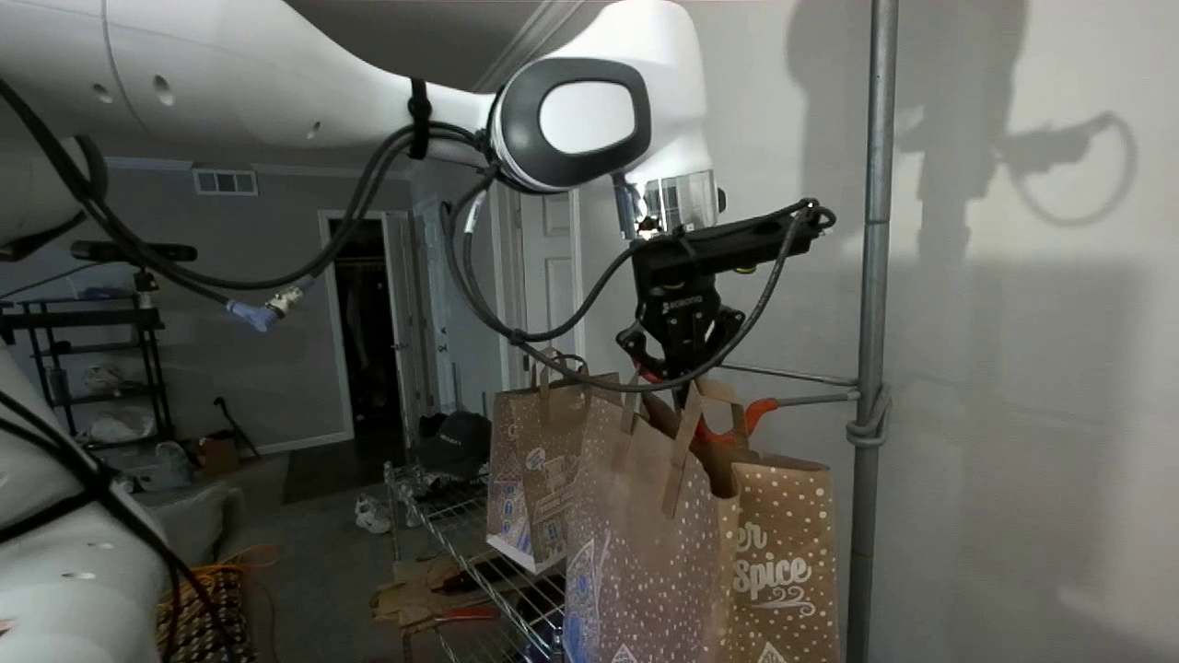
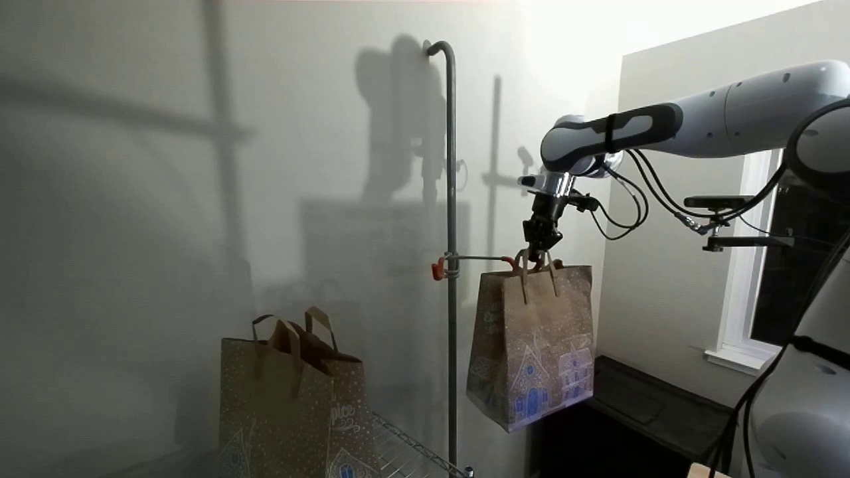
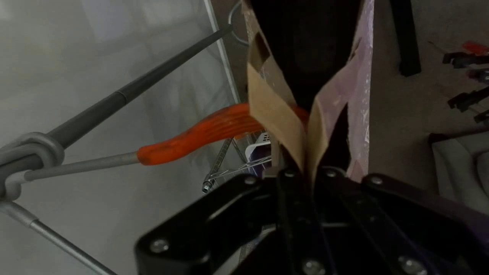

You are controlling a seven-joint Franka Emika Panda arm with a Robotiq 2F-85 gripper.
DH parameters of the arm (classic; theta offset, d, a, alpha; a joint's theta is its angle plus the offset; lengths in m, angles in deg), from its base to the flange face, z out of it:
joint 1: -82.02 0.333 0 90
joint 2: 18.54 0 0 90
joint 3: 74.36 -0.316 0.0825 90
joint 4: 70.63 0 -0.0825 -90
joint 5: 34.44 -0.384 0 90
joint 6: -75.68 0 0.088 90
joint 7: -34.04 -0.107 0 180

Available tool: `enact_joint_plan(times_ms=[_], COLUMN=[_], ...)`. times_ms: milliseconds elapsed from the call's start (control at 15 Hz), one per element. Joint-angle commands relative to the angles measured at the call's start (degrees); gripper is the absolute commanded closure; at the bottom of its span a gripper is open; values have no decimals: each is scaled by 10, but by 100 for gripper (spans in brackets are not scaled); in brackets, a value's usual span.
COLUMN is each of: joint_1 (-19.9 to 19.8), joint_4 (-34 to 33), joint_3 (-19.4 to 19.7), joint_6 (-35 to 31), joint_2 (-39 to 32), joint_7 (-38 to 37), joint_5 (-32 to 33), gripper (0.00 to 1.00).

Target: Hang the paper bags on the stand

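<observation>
While the white arm (image 1: 267, 83), nearest in an exterior view, crosses the upper left of the frame, the black gripper (image 1: 681, 394) points down right of centre, clenched on both handles (image 3: 277, 114) of a brown paper bag (image 1: 636, 552). The wrist view has those handles meeting at bottom centre, pinched flat against each other, with the dark mouth of the bag gaping toward the top edge. Speckled with pale dots and lettered "Spice" on one side, this bag hangs right of centre in both exterior views. An orange hook (image 3: 198, 131) runs in from the left of the wrist view, passes under one handle and shows again between the two; I cannot tell whether it carries any weight. Its grey rod (image 3: 88, 165) leads to the stand (image 1: 874, 276), whose pole runs down the right of the frame in an exterior view. Farther back there, at centre, is a second paper bag (image 1: 534, 451), handles up, printed in white and violet, with a wire rack (image 1: 493, 590) showing below it. A dark cap (image 1: 458, 447) sits at the rack's far end. Deepest of all, shelving (image 1: 106, 397) stands at the left edge, and a vent (image 1: 226, 181) is set high in the grey wall (image 1: 285, 204).
</observation>
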Motion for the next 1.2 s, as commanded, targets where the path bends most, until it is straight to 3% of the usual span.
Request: enact_joint_plan(times_ms=[0,600,1133], joint_1=[-18,-29,-56], joint_4=[-11,-29,-57], joint_3=[-16,-20,5], joint_6=[-26,-13,77], joint_2=[-16,-55,-46], joint_7=[10,18,104], joint_5=[-19,-59,-162], gripper=[95,95,95])
